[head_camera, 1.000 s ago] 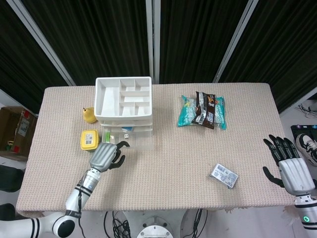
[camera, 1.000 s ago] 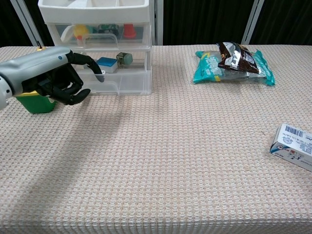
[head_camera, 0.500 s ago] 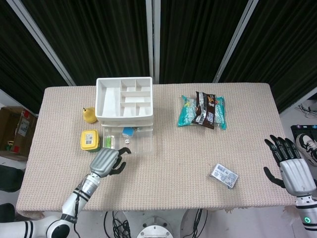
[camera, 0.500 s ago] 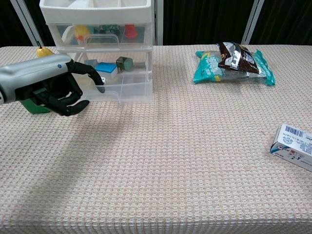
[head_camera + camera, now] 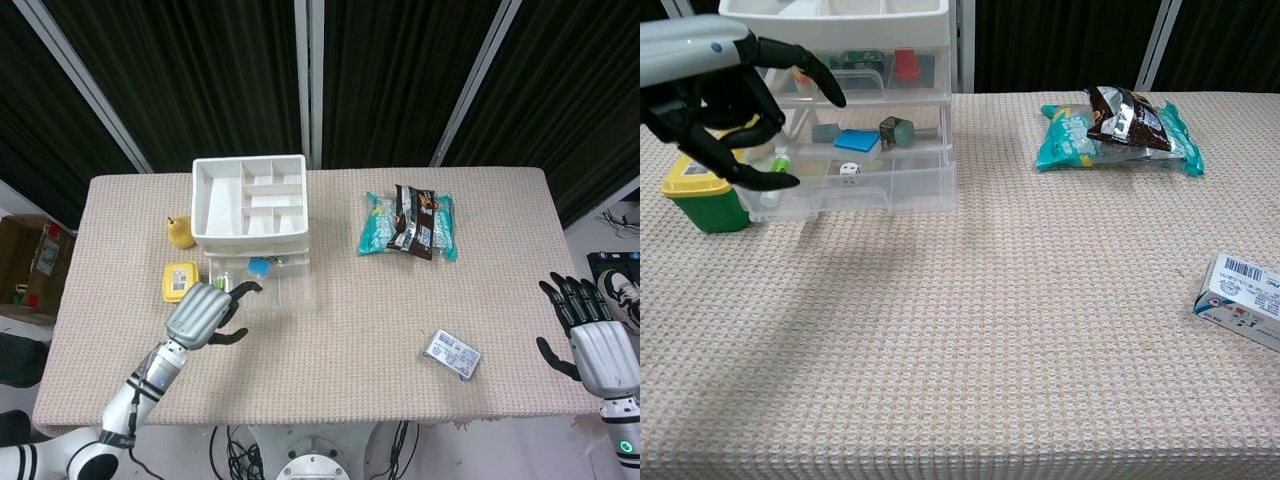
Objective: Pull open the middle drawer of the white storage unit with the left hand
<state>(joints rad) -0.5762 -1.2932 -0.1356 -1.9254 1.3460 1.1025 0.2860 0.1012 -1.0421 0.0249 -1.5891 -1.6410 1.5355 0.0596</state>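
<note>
**Drawer out, left hand clear of it**

The left hand (image 5: pixel 725 95) hovers with fingers spread and empty, just in front of the drawer (image 5: pixel 855 175), which juts from the unit (image 5: pixel 250 200). The right hand (image 5: pixel 598 345), far off at the desk (image 5: pixel 350 340) edge, is also spread and empty.

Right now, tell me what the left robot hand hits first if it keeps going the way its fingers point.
Probably the open drawer of the storage unit; the left robot hand points toward it, though depth is unclear.
</note>
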